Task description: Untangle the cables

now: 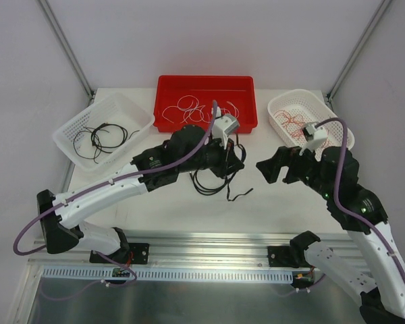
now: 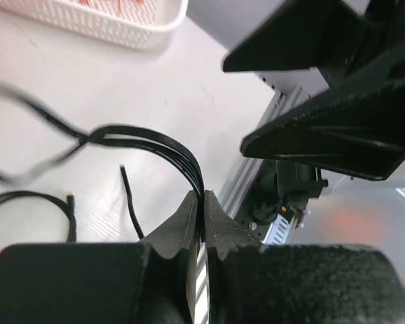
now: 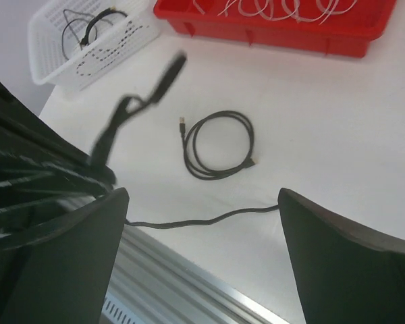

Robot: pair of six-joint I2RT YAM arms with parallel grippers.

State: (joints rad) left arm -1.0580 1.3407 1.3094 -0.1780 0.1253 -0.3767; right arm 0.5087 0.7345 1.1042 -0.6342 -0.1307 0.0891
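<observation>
No text, label, brand, number or sign can be read in any of the three views.

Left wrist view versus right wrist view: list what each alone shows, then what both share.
Left wrist only: the basket of red-orange cables. Right wrist only: the red bin of white cables, a basket of black cables. Both: the table, the coiled black cable, the left gripper shut on a bundle of black cables, and the open right gripper.
</observation>
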